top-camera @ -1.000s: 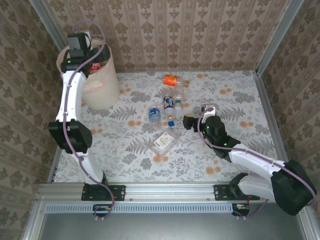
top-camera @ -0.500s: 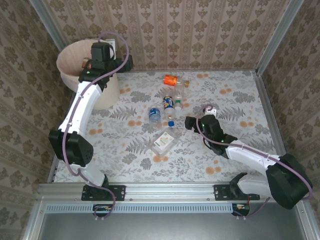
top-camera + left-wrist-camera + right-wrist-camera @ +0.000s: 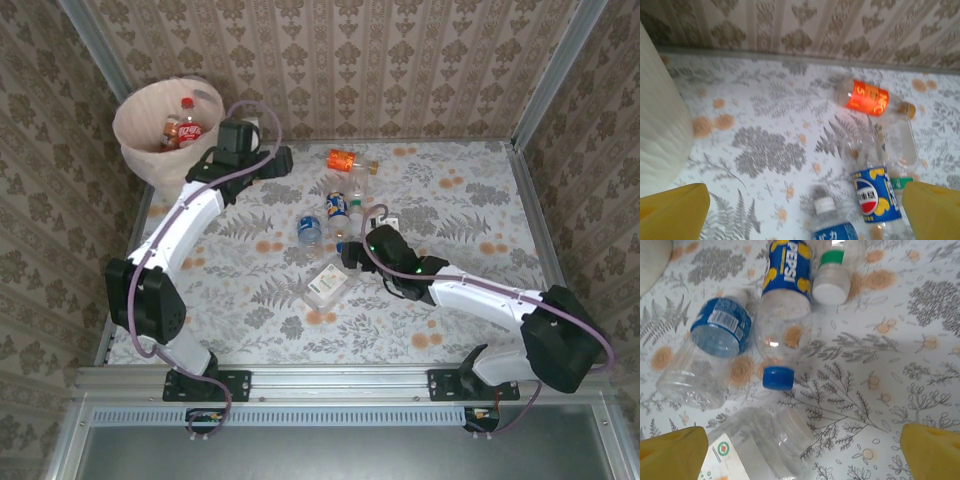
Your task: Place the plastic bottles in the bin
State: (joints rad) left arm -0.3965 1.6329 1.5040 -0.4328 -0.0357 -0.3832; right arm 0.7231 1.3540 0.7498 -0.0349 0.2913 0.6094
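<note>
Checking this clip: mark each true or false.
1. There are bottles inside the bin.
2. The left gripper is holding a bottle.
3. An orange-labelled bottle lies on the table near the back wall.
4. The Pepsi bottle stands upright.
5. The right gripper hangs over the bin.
1. True. Red-labelled bottles lie inside the bin.
2. False. The left gripper is open and empty, just right of the bin.
3. True. The orange-labelled bottle lies on its side on the table close to the back wall.
4. False. The Pepsi bottle lies on its side among other bottles.
5. False. The right gripper is open over the cluster of bottles mid-table.
</note>
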